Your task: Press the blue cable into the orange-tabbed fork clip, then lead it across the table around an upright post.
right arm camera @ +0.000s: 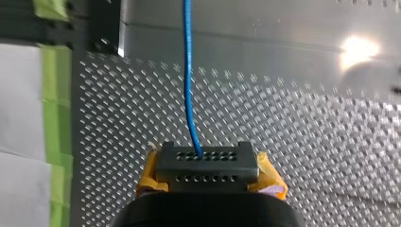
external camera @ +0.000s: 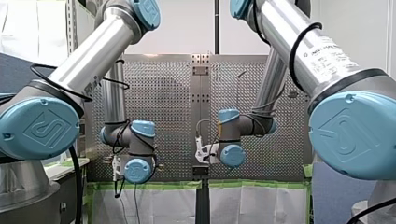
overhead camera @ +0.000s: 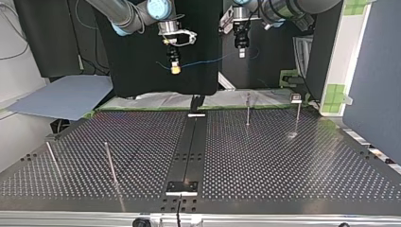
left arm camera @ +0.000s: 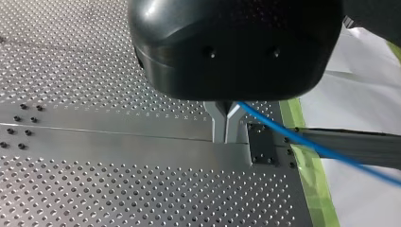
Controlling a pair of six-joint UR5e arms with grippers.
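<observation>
"Worktop (overhead camera: 283, 161) first: what stands on it?"
"Perforated metal with a dark strip (overhead camera: 191, 146) down its middle. It carries four thin upright posts (overhead camera: 248, 109) — two near the far edge at the top view's right, two nearer the camera at its left."
"Arms?"
"Both hang high over the far edge. My right arm (overhead camera: 124, 16) comes in at the top view's left, my left arm (overhead camera: 283, 7) at its right."
"And the jaws?"
"Left jaws: the metal fingers (left arm camera: 218, 124) are pressed together, pinching the blue cable (left arm camera: 307, 144), which runs out sideways over the green tape (left arm camera: 312, 184). Right jaws: the yellow pads (right arm camera: 150, 172) pinch the same cable, which leads straight ahead from them."
"So where is the cable?"
"In the air — strung between the two pairs of jaws, well above the worktop and apart from every post."
</observation>
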